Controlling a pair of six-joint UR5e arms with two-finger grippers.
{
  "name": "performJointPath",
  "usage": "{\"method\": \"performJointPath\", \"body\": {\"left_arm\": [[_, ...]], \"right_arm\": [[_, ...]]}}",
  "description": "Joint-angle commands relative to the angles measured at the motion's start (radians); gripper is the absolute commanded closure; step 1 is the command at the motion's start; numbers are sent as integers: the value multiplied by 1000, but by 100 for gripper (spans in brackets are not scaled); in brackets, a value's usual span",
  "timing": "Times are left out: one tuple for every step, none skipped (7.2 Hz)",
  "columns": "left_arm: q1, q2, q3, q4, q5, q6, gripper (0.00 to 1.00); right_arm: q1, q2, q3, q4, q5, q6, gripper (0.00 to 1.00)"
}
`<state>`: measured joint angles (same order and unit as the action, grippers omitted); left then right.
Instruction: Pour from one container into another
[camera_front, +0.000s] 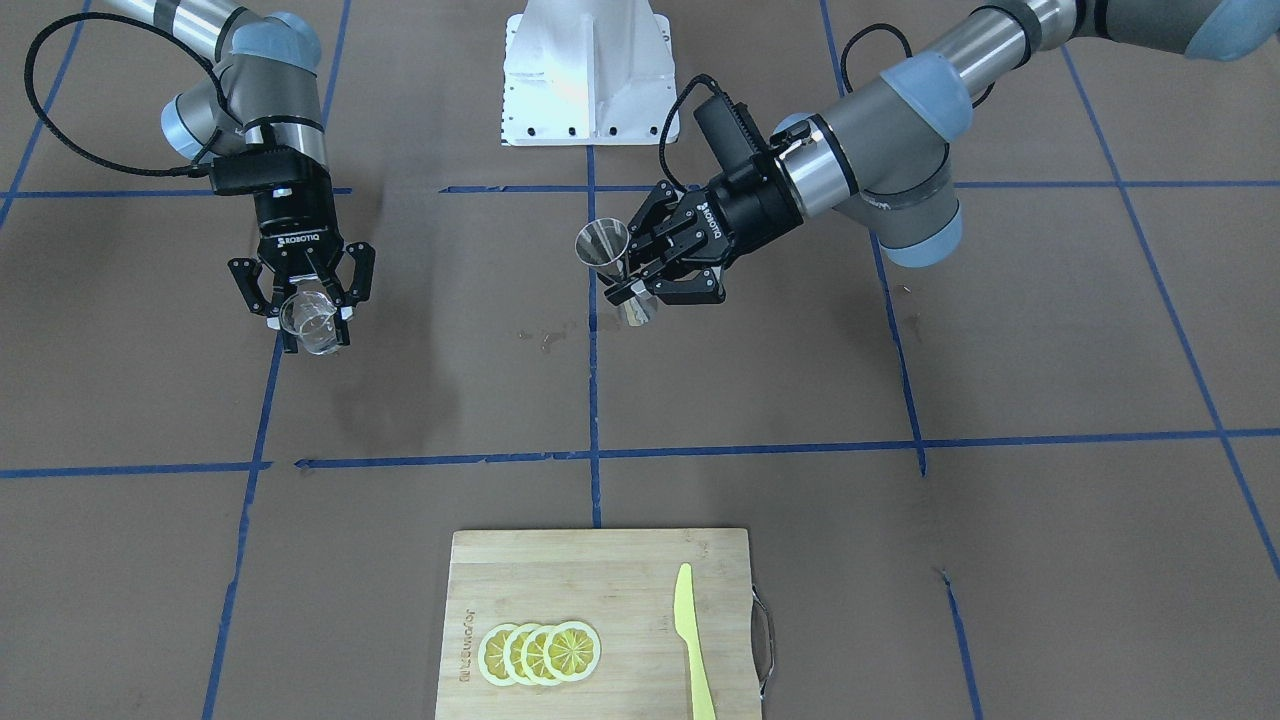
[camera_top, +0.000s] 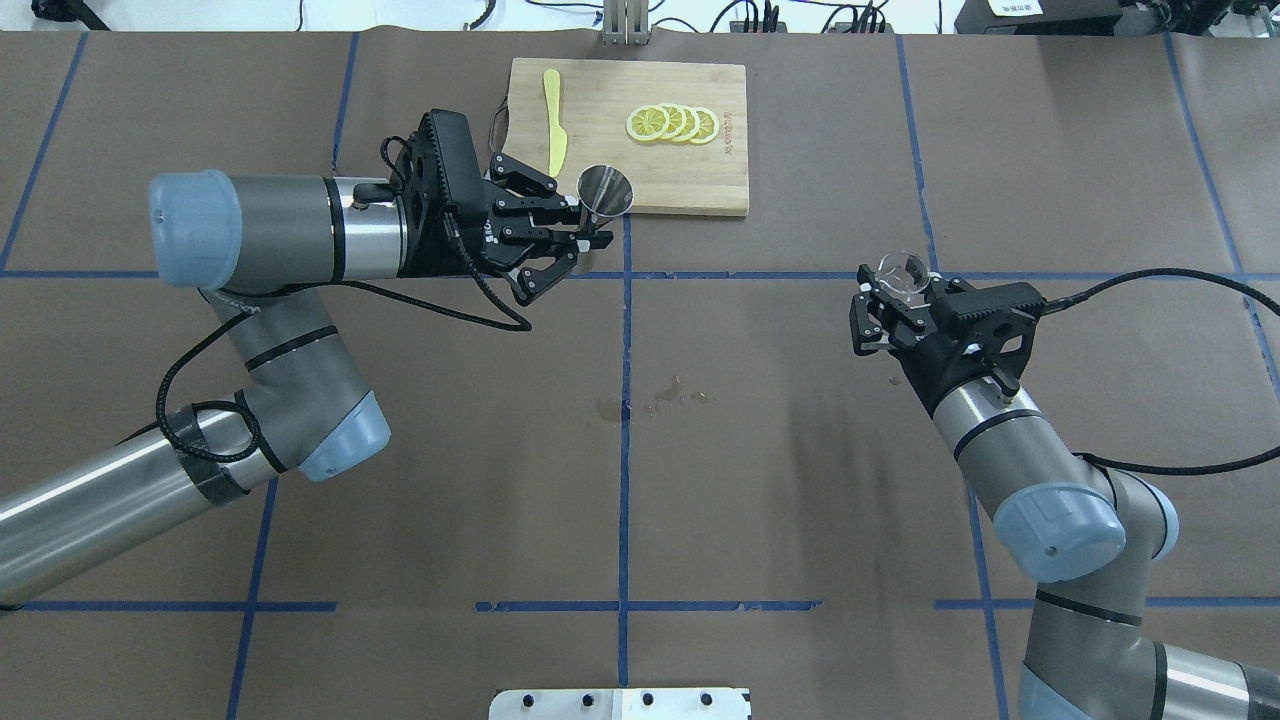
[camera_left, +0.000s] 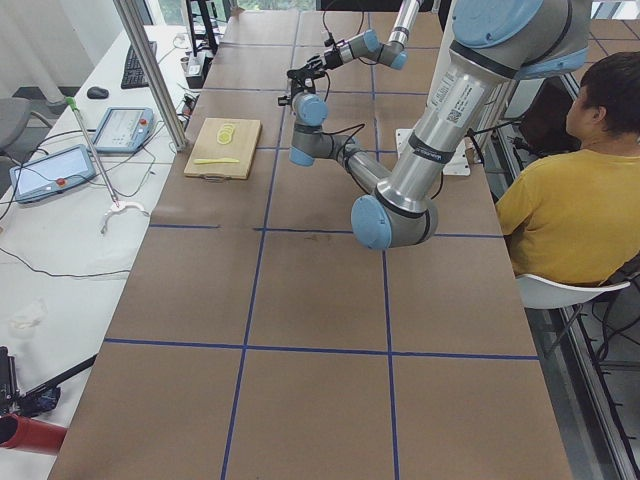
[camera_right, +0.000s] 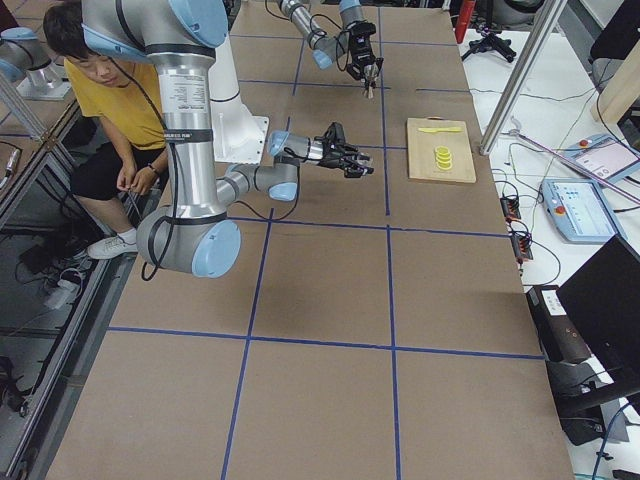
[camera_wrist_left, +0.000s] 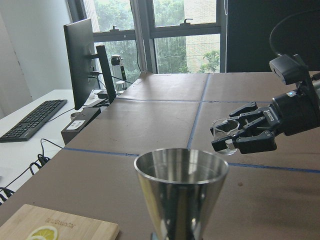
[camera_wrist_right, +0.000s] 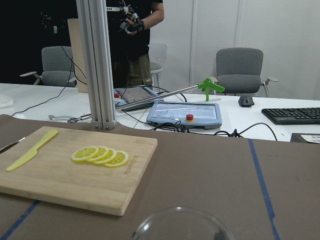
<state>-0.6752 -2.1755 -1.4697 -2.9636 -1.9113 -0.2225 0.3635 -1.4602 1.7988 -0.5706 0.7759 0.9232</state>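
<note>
The steel hourglass jigger (camera_top: 605, 190) is held upright off the table, with my left gripper (camera_top: 590, 238) shut on its narrow waist. Its wide mouth fills the bottom of the left wrist view as jigger (camera_wrist_left: 181, 192). Far off to the other side, my right gripper (camera_top: 898, 288) is shut on the small clear glass cup (camera_top: 905, 270), also lifted off the table. In the front-facing view the cup (camera_front: 312, 322) hangs at the left and the jigger (camera_front: 604, 246) near the middle, a wide gap between them. Only the cup's rim (camera_wrist_right: 182, 225) shows in the right wrist view.
A bamboo cutting board (camera_top: 700, 170) with several lemon slices (camera_top: 672, 123) and a yellow plastic knife (camera_top: 555, 120) lies just beyond the jigger. Small wet spots (camera_top: 660, 398) mark the brown paper at mid-table. A person in yellow (camera_left: 575, 190) sits behind the robot.
</note>
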Motion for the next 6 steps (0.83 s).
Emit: {"method": "performJointPath", "body": {"left_arm": [[2, 0, 2, 0, 0, 0, 100], [3, 2, 2, 0, 0, 0, 100], [8, 2, 2, 0, 11, 0, 100], [11, 2, 3, 0, 14, 0, 100], [14, 2, 3, 0, 14, 0, 100], [14, 2, 5, 1, 15, 0, 100]], "right_arm": [[18, 4, 132, -116, 31, -111, 100], [17, 4, 214, -223, 31, -163, 100], [18, 15, 271, -262, 26, -317, 100], [18, 70, 271, -268, 8, -387, 100], [17, 124, 271, -328, -3, -397, 100], [15, 208, 274, -441, -10, -397, 100]]}}
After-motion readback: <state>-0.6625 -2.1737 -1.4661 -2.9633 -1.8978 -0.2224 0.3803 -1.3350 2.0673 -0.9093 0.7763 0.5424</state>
